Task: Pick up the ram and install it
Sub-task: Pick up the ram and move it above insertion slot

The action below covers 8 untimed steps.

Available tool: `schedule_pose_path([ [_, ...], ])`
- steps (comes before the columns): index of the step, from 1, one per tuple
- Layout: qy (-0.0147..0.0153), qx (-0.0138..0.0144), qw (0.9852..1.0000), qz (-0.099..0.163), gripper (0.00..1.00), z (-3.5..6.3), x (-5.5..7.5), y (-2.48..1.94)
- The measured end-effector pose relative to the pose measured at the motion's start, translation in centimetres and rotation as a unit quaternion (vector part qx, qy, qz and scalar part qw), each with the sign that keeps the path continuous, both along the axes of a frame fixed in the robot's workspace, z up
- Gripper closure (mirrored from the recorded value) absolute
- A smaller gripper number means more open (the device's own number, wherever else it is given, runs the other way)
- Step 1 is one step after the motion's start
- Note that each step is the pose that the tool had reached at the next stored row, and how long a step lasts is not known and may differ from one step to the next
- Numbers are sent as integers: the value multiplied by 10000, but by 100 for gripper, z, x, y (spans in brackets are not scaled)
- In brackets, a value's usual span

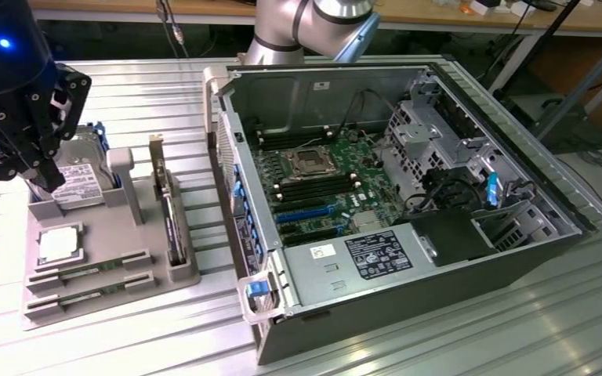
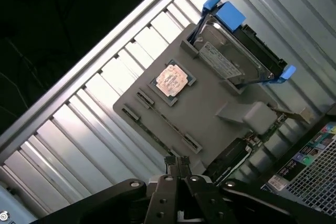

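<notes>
The ram [image 2: 164, 119] stands on edge in a slot of the grey holder tray [image 2: 210, 114], seen as a thin green strip beside the square silver processor [image 2: 170, 80]. In the exterior view the ram [image 1: 90, 271] sits near the tray's [image 1: 103, 301] front end. My gripper [image 1: 48, 182] hangs above the tray's front end, high over the ram. In the wrist view my gripper [image 2: 178, 167] has its fingers pressed together with nothing between them.
A dark expansion card [image 1: 170, 215] stands upright along the tray's edge on the exterior view's right. Beyond it lies the open computer case [image 1: 426, 266], with the motherboard's black memory slots [image 1: 317, 190] on both sides of the processor socket [image 1: 306, 162]. The ribbed metal table [image 1: 489, 345] surrounds everything.
</notes>
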<state>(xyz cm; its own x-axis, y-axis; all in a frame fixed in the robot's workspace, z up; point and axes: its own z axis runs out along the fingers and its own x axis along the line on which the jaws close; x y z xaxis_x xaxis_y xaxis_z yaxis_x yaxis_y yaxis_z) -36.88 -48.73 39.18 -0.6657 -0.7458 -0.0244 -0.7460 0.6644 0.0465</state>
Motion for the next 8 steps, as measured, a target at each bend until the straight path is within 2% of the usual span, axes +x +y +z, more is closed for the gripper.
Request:
schedule_pose_path([
  [3,0,0,9994,332,90,0,0,0],
  [6,0,0,9979,648,90,-1,0,0],
  [8,0,0,9953,971,90,-1,0,0],
])
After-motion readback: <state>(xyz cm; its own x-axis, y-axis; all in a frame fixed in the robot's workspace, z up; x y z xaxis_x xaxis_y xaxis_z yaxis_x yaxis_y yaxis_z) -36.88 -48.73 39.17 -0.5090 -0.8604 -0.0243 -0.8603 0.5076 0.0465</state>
